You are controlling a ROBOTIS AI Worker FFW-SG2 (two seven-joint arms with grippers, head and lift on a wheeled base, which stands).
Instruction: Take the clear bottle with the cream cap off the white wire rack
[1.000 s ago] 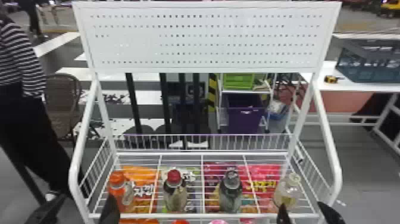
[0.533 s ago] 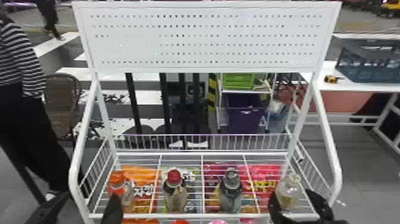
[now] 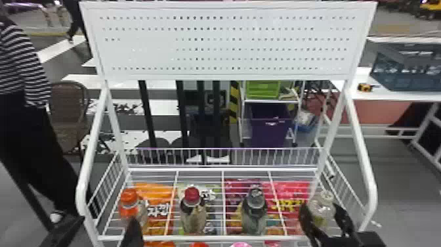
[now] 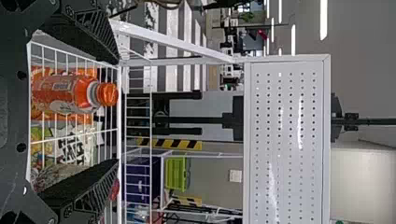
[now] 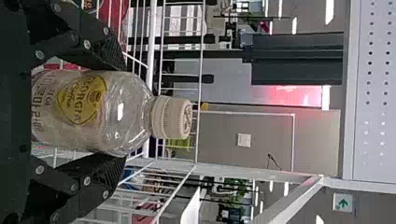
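The clear bottle with the cream cap [image 3: 323, 210] stands upright at the rack's right end, in the rightmost lane of the white wire rack [image 3: 197, 237]. My right gripper [image 3: 325, 223] has a finger on each side of it. In the right wrist view, the fingers of the right gripper [image 5: 122, 113] press against both sides of the clear bottle [image 5: 128, 112], below its shoulder; its base is hidden. My left gripper [image 3: 103, 231] is open at the rack's front left. In the left wrist view, nothing is held by the left gripper [image 4: 117, 111].
An orange-capped bottle [image 3: 131, 205], a red-capped bottle [image 3: 192, 215] and a dark-capped bottle [image 3: 254, 213] stand in the other lanes. Snack bags [image 3: 290, 193] lie beneath the wires. A rack side rail [image 3: 366, 184] rises right of the right gripper, and a perforated panel [image 3: 226, 42] stands above.
My right gripper has come up and forward around the cream-capped bottle, and its fingers have closed against it. The left gripper has hardly moved.
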